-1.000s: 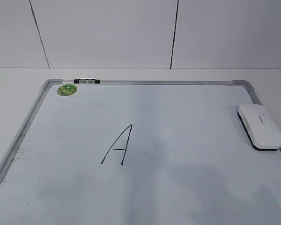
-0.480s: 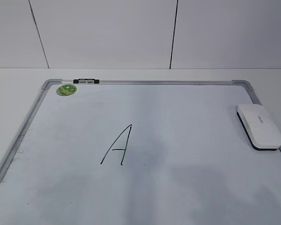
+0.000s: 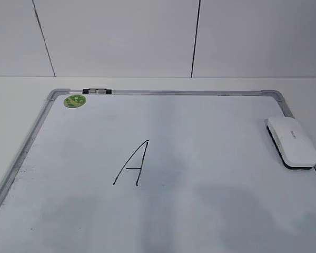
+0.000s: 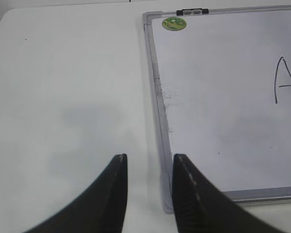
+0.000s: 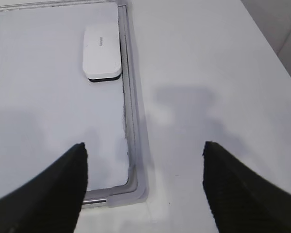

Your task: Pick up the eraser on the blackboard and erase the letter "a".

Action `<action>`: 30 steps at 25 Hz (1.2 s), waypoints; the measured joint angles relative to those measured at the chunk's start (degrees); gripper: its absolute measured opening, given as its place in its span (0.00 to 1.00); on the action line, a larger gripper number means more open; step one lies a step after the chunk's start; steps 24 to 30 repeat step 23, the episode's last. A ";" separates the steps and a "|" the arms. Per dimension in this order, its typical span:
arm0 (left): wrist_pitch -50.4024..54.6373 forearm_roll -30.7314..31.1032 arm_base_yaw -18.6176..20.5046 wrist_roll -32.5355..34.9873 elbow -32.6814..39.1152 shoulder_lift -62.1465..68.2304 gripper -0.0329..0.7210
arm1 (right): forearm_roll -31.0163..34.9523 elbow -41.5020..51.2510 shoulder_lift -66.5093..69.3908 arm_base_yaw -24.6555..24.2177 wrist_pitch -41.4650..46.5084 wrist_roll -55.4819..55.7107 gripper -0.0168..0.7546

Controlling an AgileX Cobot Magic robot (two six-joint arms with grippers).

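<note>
- On your left, the left claw (image 4: 148, 167) hangs over the white table (image 4: 68, 97), just at the near left corner of the big white blackboard with the silver metal frame (image 4: 156, 92). Its two black fingers are only a little way apart and hold nothing.
- Near the far left corner of the board sits a small round green magnet (image 3: 75, 100). Leave it alone.
- In the middle of the board you can see one big pointy black letter "A" (image 3: 132, 163). I cannot find the small letter "a" in any view, so look for it before you wipe.
- On the right edge of the board lies the white rounded plastic eraser with the thin black felt base (image 3: 292, 142). It lies flat, touching the right frame, with small grey writing on top.
- The right claw (image 5: 144, 165) hangs above the near right corner of the board, with the eraser well ahead of it. Its fingers are spread wide and hold nothing.
- I think the job now is to grab the eraser. Use the right claw, as it is closer.
- Come down from above and pinch the eraser's long sides. Keep the felt side down.
- Mind the frame: one finger must slip in beside it, and that gap looks tight.
</note>
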 joint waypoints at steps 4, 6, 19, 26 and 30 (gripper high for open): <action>0.00 0.00 0.00 0.00 0.00 0.00 0.36 | -0.11 0.00 0.00 -1.04 0.00 0.00 0.79; 0.00 0.00 0.00 0.00 0.00 0.00 0.36 | -0.11 0.00 0.00 -1.04 0.00 0.00 0.79; 0.00 0.00 0.00 0.00 0.00 0.00 0.36 | -0.11 0.00 0.00 -1.04 0.00 0.00 0.79; 0.00 0.00 0.00 0.00 0.00 0.00 0.36 | -0.11 0.00 0.00 -1.04 0.00 0.00 0.79; 0.00 0.00 0.00 0.00 0.00 0.00 0.36 | -0.11 0.00 0.00 -1.04 0.00 0.00 0.79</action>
